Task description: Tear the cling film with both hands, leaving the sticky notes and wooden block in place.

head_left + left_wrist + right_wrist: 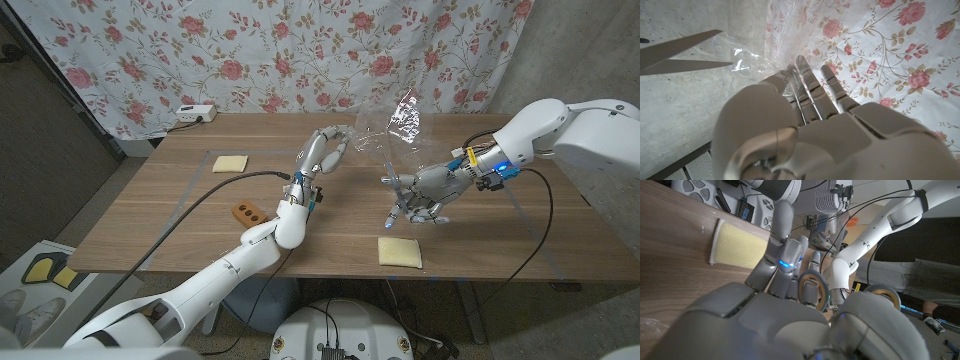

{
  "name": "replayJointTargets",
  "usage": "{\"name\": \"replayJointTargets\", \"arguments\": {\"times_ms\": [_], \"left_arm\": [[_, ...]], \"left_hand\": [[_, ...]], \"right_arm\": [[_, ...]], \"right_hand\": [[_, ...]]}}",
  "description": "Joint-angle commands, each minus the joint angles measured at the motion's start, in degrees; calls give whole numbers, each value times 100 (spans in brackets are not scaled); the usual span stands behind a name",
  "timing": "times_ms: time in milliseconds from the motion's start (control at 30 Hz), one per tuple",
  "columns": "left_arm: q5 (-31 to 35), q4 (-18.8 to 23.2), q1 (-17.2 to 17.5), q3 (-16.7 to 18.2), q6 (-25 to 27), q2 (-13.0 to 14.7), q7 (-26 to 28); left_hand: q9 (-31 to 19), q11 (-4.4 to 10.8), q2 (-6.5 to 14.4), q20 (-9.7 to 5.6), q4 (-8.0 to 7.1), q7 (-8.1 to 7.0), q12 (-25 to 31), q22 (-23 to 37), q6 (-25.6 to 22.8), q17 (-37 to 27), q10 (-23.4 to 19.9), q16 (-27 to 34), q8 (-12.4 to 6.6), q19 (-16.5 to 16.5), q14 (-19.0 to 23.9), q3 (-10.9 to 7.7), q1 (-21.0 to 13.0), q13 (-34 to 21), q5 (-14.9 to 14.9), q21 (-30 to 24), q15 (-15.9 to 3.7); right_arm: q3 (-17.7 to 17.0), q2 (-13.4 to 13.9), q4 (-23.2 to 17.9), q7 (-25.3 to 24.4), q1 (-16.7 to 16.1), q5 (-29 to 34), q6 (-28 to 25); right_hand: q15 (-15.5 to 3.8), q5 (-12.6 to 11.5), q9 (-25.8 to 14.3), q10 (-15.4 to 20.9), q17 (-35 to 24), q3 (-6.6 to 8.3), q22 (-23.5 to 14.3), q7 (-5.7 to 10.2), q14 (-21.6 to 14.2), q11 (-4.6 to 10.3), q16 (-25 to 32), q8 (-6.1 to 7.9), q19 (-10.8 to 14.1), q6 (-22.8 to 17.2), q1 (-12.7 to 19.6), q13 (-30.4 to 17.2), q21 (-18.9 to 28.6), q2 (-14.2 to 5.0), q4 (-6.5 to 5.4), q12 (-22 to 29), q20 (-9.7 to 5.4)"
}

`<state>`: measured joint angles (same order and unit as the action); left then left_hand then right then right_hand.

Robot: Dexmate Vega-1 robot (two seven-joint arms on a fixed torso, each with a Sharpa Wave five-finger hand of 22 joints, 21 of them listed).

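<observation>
Cling film point(392, 128) stretched in mid-air above desk point(180, 215) centre, pinched by raised left hand point(327, 150); right hand point(425, 192) grip indeterminable; sticky notes point(399, 252) and wooden block point(246, 212) clear below.

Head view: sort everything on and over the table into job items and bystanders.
Job:
- cling film, held up by the left hand
- right hand, raised beside the film
- two sticky-note pads and the wooden block, to be left in place

Lying about:
- white power strip at the table's far edge
- floral curtain
</observation>
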<state>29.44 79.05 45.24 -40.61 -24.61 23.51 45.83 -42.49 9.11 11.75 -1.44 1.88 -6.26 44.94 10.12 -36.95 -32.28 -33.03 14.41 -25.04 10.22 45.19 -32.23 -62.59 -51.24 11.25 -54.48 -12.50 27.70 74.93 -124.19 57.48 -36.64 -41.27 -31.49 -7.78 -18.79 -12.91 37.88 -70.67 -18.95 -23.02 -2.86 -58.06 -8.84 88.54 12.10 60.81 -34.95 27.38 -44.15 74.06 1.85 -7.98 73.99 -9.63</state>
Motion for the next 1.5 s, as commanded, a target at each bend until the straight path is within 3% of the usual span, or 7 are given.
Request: {"name": "replayJointTargets", "arguments": {"times_ms": [33,300,633,1067,1133,1500], "left_arm": [[407,88,-53,-91,50,205,137],[1061,124,-188,-229,40,425,534],[1412,259,-242,-328,-20,694,736],[1031,295,-55,-186,33,678,680],[1024,290,-48,-172,57,682,673],[910,188,-82,-128,89,644,648]], "left_hand": [[-9,10,-40,-88,-26,2,57,1,-13,-42,43,2,-39,-26,-41,2,-48,-59,36,-7,-16],[12,94,-58,-231,-67,-54,57,-11,11,-70,141,-57,-33,-88,-135,22,-16,-42,69,35,-19],[40,146,-63,-335,-106,-86,54,-19,16,-79,186,-129,-36,-131,-243,43,13,11,114,76,-38],[56,151,-54,-359,-113,-88,86,-20,29,-96,170,-142,-42,-120,-246,49,9,36,144,89,-48],[61,149,-54,-355,-112,-86,95,-20,12,-102,172,-141,-50,-114,-239,51,7,33,147,90,-49],[68,126,-53,-336,-108,-74,115,-21,17,-125,163,-135,-65,-103,-207,54,-4,73,154,102,-48]], "right_arm": [[134,-116,33,79,142,80,-135],[298,-247,40,181,316,190,-298],[404,-334,11,183,488,263,-460],[311,-298,-87,69,479,151,-376],[312,-295,-103,76,480,141,-375],[241,-260,-122,37,399,19,-285]], "right_hand": [[-307,4,-17,864,-10,6,-19,-800,135,640,-11,19,101,660,-5,-21,6,-57,-7,34,-294],[-307,13,-17,879,-10,2,-13,-805,127,661,-10,18,109,657,-9,5,3,-56,-9,25,-293],[-306,22,-16,862,-10,0,-6,-802,123,671,-10,14,105,660,-21,-27,-6,-55,-13,43,-294],[-304,35,-13,855,-12,-20,-32,-826,122,662,-9,1,113,695,-40,-20,9,-13,-10,38,-292],[-301,37,-8,835,-13,-69,-40,-837,134,654,-9,-8,104,722,-101,-56,6,120,-11,56,-292],[-290,-8,19,773,-13,-92,-53,-866,182,619,-9,-84,61,955,-333,-69,-23,365,-50,41,-292]]}}
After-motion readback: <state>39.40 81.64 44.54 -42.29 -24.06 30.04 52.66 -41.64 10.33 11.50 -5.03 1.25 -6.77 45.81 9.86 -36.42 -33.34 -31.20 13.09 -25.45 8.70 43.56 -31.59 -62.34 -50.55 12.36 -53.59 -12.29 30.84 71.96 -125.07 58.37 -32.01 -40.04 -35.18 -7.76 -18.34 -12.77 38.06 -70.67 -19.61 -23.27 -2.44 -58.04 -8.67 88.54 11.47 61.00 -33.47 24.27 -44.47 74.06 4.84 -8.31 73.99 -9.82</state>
